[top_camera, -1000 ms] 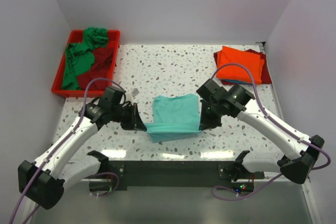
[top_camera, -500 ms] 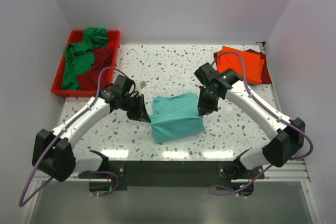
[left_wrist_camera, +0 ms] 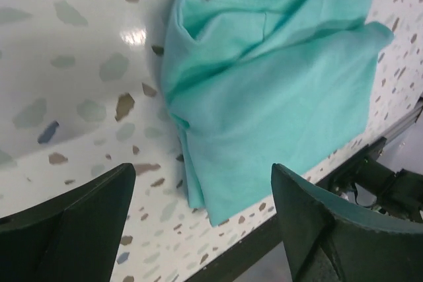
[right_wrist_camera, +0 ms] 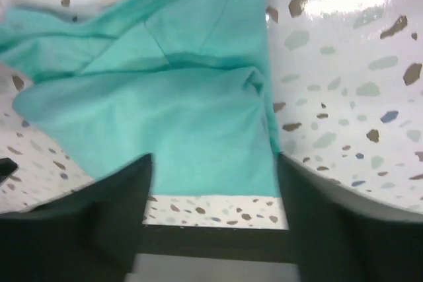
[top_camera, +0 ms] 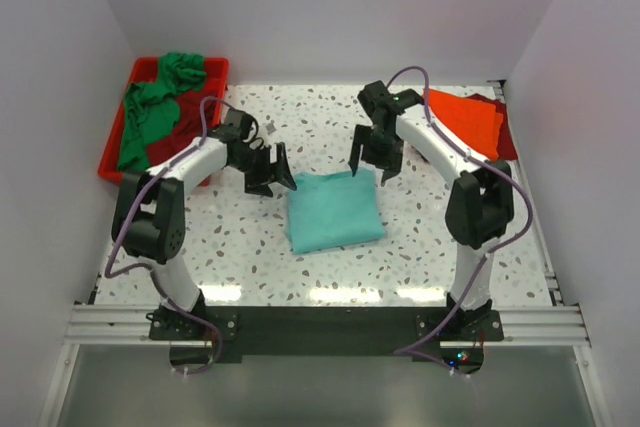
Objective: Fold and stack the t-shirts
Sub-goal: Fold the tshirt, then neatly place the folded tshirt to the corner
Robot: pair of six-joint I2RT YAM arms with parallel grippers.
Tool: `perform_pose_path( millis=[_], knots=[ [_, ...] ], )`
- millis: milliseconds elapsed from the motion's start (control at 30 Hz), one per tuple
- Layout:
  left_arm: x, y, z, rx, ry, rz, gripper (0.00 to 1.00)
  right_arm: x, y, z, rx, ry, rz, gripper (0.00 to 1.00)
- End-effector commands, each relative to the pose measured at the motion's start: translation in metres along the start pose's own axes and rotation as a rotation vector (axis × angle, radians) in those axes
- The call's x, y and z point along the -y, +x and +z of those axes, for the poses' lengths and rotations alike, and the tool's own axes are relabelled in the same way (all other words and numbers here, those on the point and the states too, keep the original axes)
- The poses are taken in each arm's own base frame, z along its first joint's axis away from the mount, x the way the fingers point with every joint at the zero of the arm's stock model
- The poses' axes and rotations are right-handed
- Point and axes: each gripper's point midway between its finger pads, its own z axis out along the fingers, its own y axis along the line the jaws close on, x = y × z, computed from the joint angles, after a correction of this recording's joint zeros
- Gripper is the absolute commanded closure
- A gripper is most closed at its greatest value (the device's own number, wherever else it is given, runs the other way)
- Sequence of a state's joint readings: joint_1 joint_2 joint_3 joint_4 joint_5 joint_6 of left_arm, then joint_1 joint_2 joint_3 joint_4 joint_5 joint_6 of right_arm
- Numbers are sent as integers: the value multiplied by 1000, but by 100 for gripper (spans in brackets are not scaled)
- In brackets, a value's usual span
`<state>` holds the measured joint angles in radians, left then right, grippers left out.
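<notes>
A light teal t-shirt point(top_camera: 335, 209) lies folded in a rough square on the table's middle. My left gripper point(top_camera: 275, 184) hovers open at its far left corner, holding nothing. My right gripper point(top_camera: 372, 173) hovers open at the far right corner, also holding nothing. In the left wrist view the teal shirt point(left_wrist_camera: 264, 90) lies ahead of the spread fingers point(left_wrist_camera: 73, 222). In the right wrist view the shirt point(right_wrist_camera: 165, 117) shows between and beyond the wide fingers point(right_wrist_camera: 330, 222). An orange t-shirt point(top_camera: 468, 119) lies folded on a dark red one point(top_camera: 507, 137) at the far right.
A red plastic tray point(top_camera: 112, 162) at the far left holds crumpled green point(top_camera: 150, 112) and dark red point(top_camera: 195, 112) shirts. White walls close in the table on three sides. The speckled table point(top_camera: 300, 127) ends at a dark front rail.
Both grippers carried the teal shirt's near edge away from the arm bases and over to its far side, folding it. They then opened and let go.
</notes>
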<state>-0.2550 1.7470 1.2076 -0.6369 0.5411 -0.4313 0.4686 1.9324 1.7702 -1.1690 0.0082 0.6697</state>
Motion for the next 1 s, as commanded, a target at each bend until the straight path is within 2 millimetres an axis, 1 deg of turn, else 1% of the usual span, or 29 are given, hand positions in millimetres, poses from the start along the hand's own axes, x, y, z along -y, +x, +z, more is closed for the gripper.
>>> perform_pose_path(
  millis=[0,33,100,133,167,200,233,267,300,333,367,400,433,467,500,533,567,600,633,667,700,767,867,967],
  knots=[
    [2,-45,0,102,-23,87,10,-12,-35,9,53,-60,-44,12],
    [9,-55,-4,127,-19,113,8,-19,-42,7,64,-97,-49,1],
    [13,-62,-10,159,-16,134,5,-17,-51,9,78,-114,-50,1],
    [12,-59,-10,158,-17,138,5,-17,-52,11,86,-128,-50,1],
    [11,-57,-11,162,-17,142,5,-13,-56,3,108,-148,-46,1],
    [10,-51,-11,159,-13,143,5,-11,-56,2,115,-164,-42,1],
    [10,-47,-11,155,-6,140,5,-5,-51,9,109,-172,-39,1],
    [9,-42,-10,151,-3,138,5,0,-50,7,107,-193,-35,1],
    [13,-40,-12,163,17,146,6,3,-48,-1,126,-214,-37,1],
    [9,-28,-8,141,15,132,7,10,-39,8,108,-216,-36,1],
    [12,-25,-11,151,20,140,7,16,-36,8,101,-234,-40,1],
    [8,-16,-7,139,17,137,7,18,-33,0,118,-252,-48,1],
    [10,-11,-5,134,20,145,7,23,-24,8,102,-259,-71,1],
    [12,-7,-6,133,24,152,7,25,-20,9,95,-269,-81,1],
    [10,0,-2,124,25,148,7,26,-15,6,92,-288,-95,1],
    [12,6,2,113,26,154,8,30,-6,14,71,-284,-114,1],
    [14,9,4,111,30,159,8,30,-2,14,65,-299,-121,1],
    [12,15,8,97,25,154,8,33,3,17,61,-309,-127,1],
    [15,20,10,90,24,166,9,32,6,17,61,-322,-138,1],
    [15,22,11,93,13,168,10,32,8,18,57,-337,-141,1],
    [13,25,15,92,8,167,10,29,12,17,48,-367,-148,1],
    [11,30,19,85,5,161,12,26,19,23,30,-406,-166,1],
    [5,37,27,76,-4,148,15,25,25,30,12,-429,-180,1],
    [3,40,34,70,-6,146,19,24,28,37,5,-447,-186,1]
  ],
)
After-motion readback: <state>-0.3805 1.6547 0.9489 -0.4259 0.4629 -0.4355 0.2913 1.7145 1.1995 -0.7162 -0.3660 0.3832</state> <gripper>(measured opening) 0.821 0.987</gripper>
